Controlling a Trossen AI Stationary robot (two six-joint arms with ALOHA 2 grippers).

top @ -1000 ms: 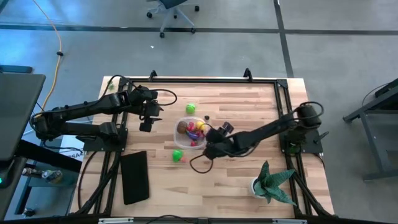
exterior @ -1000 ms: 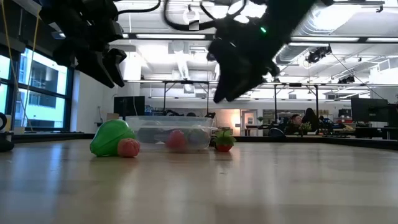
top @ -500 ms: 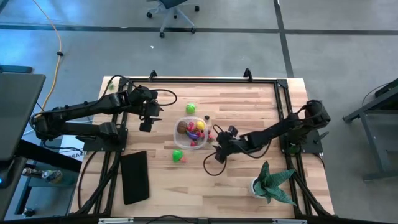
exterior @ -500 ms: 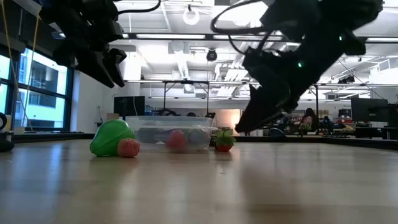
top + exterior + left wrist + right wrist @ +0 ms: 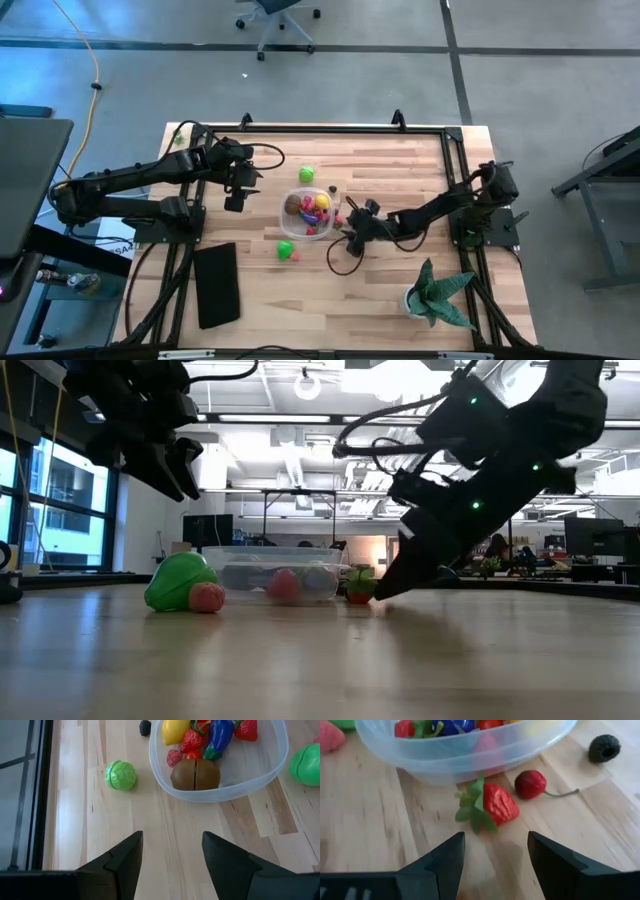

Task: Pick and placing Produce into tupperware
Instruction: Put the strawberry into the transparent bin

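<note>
Right gripper (image 5: 492, 865): low over the bench near its middle, just off the tub's right side; fingers spread apart, nothing between them; a strawberry (image 5: 492, 806) lies on the wood just ahead of the fingertips.
Left gripper (image 5: 170, 865): raised above the bench on the tub's left side, toward the left edge; fingers wide apart, holding nothing.
Tub (image 5: 297, 222): clear plastic, rounded corners, near the middle of the bench, upright on the wood.
Tub contents: a brown halved fruit (image 5: 195, 774) against the near wall in the left wrist view, a lemon (image 5: 175, 730), a red strawberry (image 5: 192, 741), a small pink berry (image 5: 174, 757), a purple-blue piece with green top (image 5: 218, 737), and another red piece at the far side.
Loose strawberry: red with green leaves, on the bench touching or nearly touching the tub's outer wall; cannot tell which.
Cherry (image 5: 531, 784): red, thin stem, on the wood just beside the strawberry, outside the tub.
Blackberry (image 5: 604, 748): dark, on the bench near the tub's far rim, apart from the cherry.
Small cabbage (image 5: 307, 174): green, toward the far edge of the bench, near the tub but apart from it.
Green round piece (image 5: 286, 248): on the bench at the near side of the tub, a small pink-red piece (image 5: 296, 255) touching it.
Black slab (image 5: 216, 285): flat, near the front-left corner.
Potted plant (image 5: 437, 293): near the front-right corner.
</note>
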